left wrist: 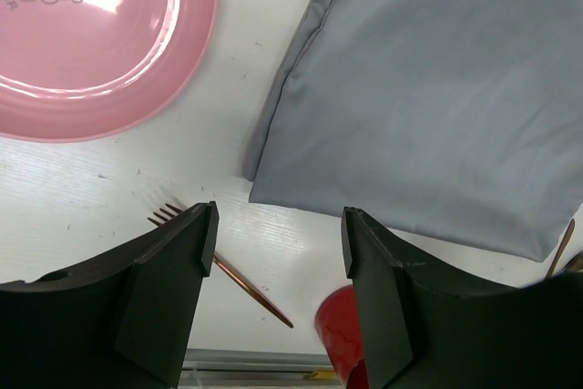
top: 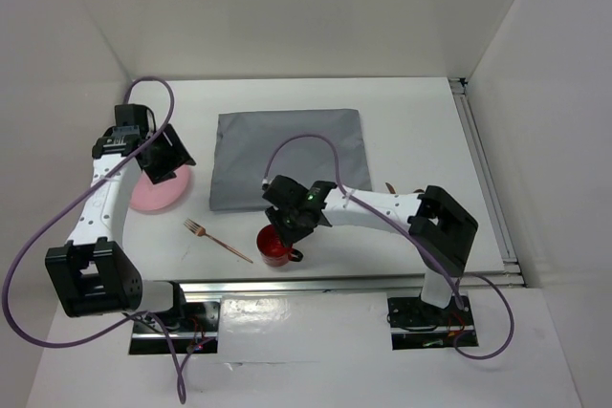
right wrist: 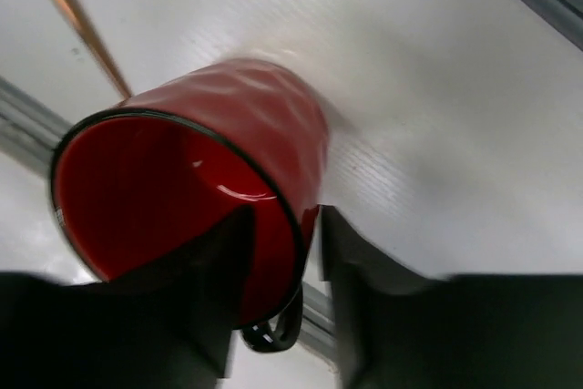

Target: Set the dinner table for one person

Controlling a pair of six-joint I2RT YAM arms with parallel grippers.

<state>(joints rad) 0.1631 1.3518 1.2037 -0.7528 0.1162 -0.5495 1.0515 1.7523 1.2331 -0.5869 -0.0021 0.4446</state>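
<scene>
Looking down from the top external camera, we are seeing the dinner table (top: 421, 131) stretching white under both arms, with a grey cloth (top: 287, 155) lying flat near its middle. We are holding the left gripper (top: 167, 155) above a pink plate (top: 158, 193) at the table's left side. The right gripper (top: 287, 226) is sitting on a red mug (top: 275, 247) near the front edge, just right of a copper fork (top: 218, 239) that is lying on the table.

Turning to the left wrist, we are watching the left gripper (left wrist: 278, 261) hanging with its jaws apart and nothing between them. Below it, the plate (left wrist: 82, 43), the cloth (left wrist: 437, 88), the fork (left wrist: 260, 298) and part of the mug (left wrist: 339, 330) are all resting on the table (left wrist: 91, 198).

Turning to the right wrist, we are closing the right gripper (right wrist: 287, 225) on the mug, its jaws around the mug's wall with one finger inside the rim and one outside. The mug is looking tilted here, with the table (right wrist: 437, 116) behind it. The fork's handle (right wrist: 77, 20) is showing at upper left.
</scene>
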